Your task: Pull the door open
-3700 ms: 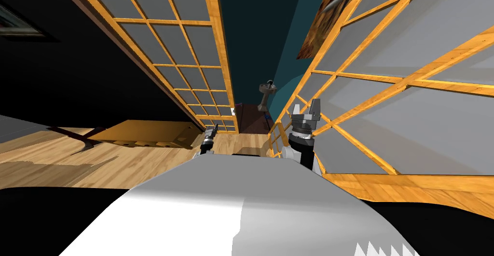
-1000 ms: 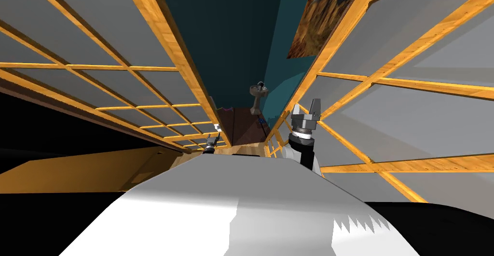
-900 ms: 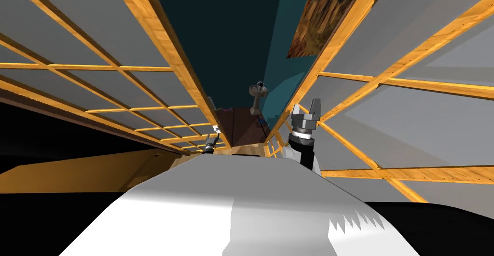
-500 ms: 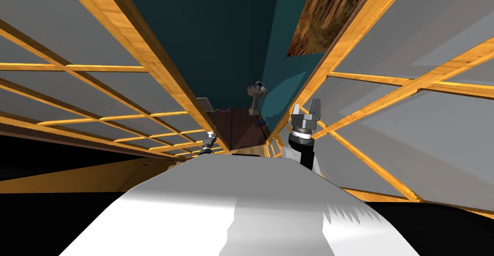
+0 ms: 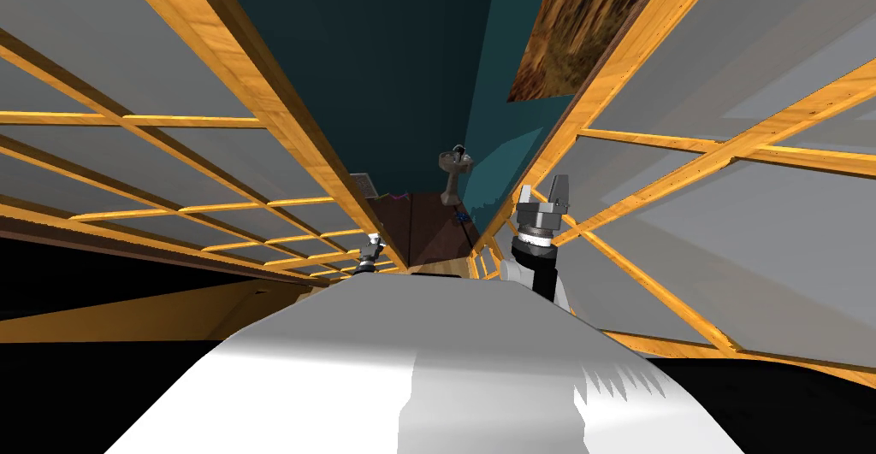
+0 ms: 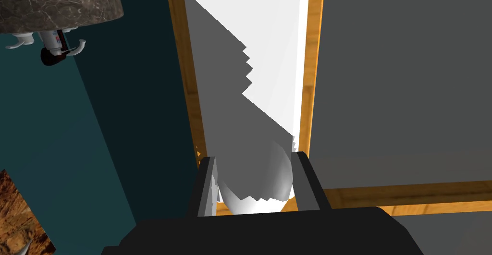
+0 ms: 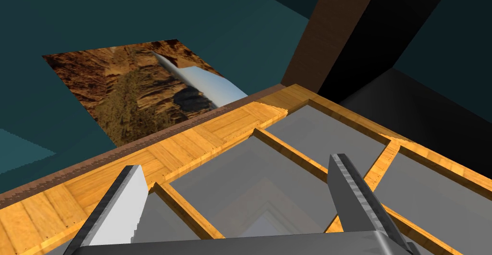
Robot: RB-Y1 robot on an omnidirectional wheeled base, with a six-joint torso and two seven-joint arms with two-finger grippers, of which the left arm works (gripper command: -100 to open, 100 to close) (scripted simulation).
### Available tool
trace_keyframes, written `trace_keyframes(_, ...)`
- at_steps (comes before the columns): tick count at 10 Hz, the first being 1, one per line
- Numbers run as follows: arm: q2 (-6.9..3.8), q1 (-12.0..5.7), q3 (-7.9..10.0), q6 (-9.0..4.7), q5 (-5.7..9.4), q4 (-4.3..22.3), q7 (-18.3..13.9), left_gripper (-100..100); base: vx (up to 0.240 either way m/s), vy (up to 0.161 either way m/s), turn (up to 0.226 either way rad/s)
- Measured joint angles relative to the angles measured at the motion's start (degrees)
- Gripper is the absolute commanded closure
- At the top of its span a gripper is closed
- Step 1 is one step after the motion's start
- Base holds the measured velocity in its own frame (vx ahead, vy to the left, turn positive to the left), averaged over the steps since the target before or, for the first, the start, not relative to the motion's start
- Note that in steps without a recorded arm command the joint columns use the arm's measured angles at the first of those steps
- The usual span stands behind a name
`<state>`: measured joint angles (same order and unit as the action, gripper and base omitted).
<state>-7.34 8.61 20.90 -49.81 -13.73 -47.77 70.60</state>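
Two wooden lattice doors with grey panes flank a gap: the left door [image 5: 214, 132] and the right door [image 5: 684, 158]. My left gripper [image 5: 373, 242] is low at the left door's inner edge. In the left wrist view the left gripper [image 6: 254, 163] has its fingers [image 6: 207, 185] pressed on both sides of a white rounded handle [image 6: 250, 122] that runs along the door's wooden stile, beside a grey pane [image 6: 408, 98]. My right gripper [image 5: 542, 189] is raised in front of the right door, and in the right wrist view the right gripper [image 7: 235, 180] is open and holds nothing.
Through the gap lies a teal-walled room with a dark floor [image 5: 428, 231] and a stone pedestal sink [image 5: 456, 167] at its far end. A brown landscape picture [image 5: 565, 38] hangs on the right wall. Black areas lie at the lower left and lower right.
My left fingers have closed in from wide open onto the white handle. The head view has shifted and the gap between the doors looks wider. The right arm is unchanged.
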Motion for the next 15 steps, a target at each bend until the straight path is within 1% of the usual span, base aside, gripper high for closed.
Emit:
trace_keyframes(2, 0.01, 0.02, -0.02, -0.04, -0.01, 0.0, -0.03, 100, -0.007, 0.003, -0.016)
trace_keyframes(4, -0.12, 0.02, -0.17, 0.0, 0.48, 0.03, -1.73, 100, -0.024, 0.01, -0.04)
trace_keyframes(10, -0.52, -0.29, -0.94, 0.01, 2.54, 0.24, -9.27, 100, -0.03, 0.009, -0.04)
trace_keyframes(14, -0.84, -0.51, -1.63, 0.0, 4.39, 0.5, -15.53, 100, -0.038, 0.015, -0.044)
trace_keyframes(15, -0.87, -0.54, -1.75, 0.01, 4.59, 0.51, -16.58, 100, -0.023, 0.002, -0.03)
